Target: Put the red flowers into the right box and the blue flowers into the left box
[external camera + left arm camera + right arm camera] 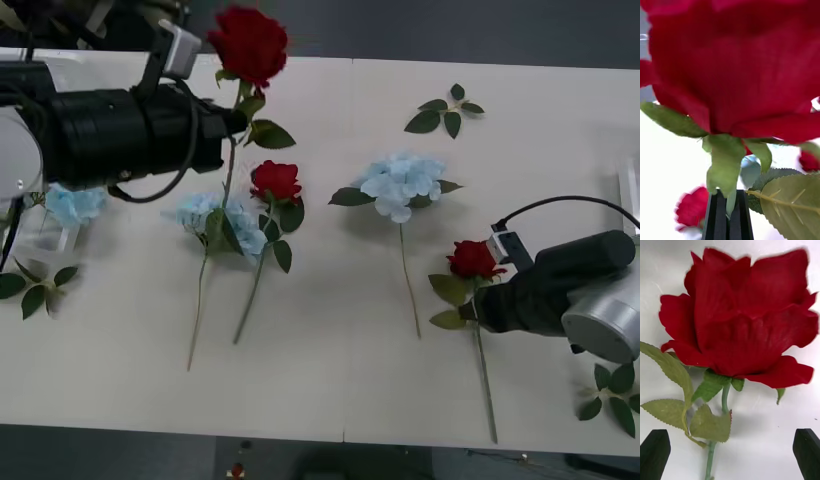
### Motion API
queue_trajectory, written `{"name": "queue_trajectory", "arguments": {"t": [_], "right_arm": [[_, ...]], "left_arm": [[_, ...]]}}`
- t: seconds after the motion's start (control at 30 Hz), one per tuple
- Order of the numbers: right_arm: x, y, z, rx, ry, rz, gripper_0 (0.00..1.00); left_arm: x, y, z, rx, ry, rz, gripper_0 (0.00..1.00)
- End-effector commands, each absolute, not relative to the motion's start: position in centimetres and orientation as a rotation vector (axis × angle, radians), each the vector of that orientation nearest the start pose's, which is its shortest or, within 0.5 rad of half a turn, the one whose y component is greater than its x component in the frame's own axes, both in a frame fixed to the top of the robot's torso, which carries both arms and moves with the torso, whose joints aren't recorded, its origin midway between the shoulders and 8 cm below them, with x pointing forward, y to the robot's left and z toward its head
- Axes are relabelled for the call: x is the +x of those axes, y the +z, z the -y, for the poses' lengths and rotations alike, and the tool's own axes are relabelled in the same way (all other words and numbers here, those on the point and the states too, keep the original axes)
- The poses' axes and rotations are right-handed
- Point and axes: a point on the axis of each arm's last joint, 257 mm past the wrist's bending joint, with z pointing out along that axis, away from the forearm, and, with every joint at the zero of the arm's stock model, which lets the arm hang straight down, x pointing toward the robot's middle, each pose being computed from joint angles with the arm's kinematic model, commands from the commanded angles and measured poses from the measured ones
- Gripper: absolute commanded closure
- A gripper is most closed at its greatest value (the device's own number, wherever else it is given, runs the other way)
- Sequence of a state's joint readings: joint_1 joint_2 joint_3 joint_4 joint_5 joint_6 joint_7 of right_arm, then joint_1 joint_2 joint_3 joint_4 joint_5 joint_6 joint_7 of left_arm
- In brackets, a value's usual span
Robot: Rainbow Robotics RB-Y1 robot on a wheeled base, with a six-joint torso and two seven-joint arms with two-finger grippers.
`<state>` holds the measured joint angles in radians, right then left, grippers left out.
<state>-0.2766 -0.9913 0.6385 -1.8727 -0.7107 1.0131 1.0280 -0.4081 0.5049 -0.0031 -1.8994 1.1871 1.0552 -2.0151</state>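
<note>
Above the pale table (330, 380), the left gripper (728, 213) pinches the thin green stem of one artificial red rose (247, 42), lifted clear. One pale-blue hydrangea cluster (73, 205) lies in the white bin (45, 240) at the left edge; two blue clusters (403, 183) and two roses remain on the table, so most sorting is left. The right wrist view shows the right gripper (730, 453) spread wide around a lying rose (745, 322), stem between its black fingertips (655, 453), not yet clamped
</note>
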Motion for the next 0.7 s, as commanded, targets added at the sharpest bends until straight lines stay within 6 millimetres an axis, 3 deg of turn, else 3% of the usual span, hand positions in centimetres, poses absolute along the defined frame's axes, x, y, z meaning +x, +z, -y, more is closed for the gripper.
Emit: {"name": "queue_trajectory", "arguments": {"t": [0.03, 0.23, 0.37, 0.47, 0.57, 0.7], "right_arm": [[43.3, -34.4, 25.7, -0.329, 0.085, -2.603, 0.04], [43.7, -35.7, 26.0, -0.328, 0.079, -2.608, 0.07], [43.9, -35.9, 26.2, -0.328, 0.071, -2.609, 0.50], [43.9, -36.0, 26.4, -0.327, 0.065, -2.609, 0.70], [44.0, -36.0, 26.6, -0.326, 0.058, -2.609, 0.82], [44.1, -36.1, 26.7, -0.324, 0.058, -2.605, 0.91]], "left_arm": [[47.8, -6.6, -5.3, 0.966, -0.555, -1.597, 1.00], [46.3, -6.2, -0.1, 0.993, -0.618, -1.507, 1.00], [45.5, -4.4, 3.0, 0.960, -0.685, -1.436, 1.00], [44.5, -3.1, 5.3, 0.942, -0.738, -1.384, 1.00], [43.6, -1.9, 7.5, 0.928, -0.780, -1.335, 1.00], [42.3, -1.1, 9.5, 0.935, -0.821, -1.300, 1.00]]}}
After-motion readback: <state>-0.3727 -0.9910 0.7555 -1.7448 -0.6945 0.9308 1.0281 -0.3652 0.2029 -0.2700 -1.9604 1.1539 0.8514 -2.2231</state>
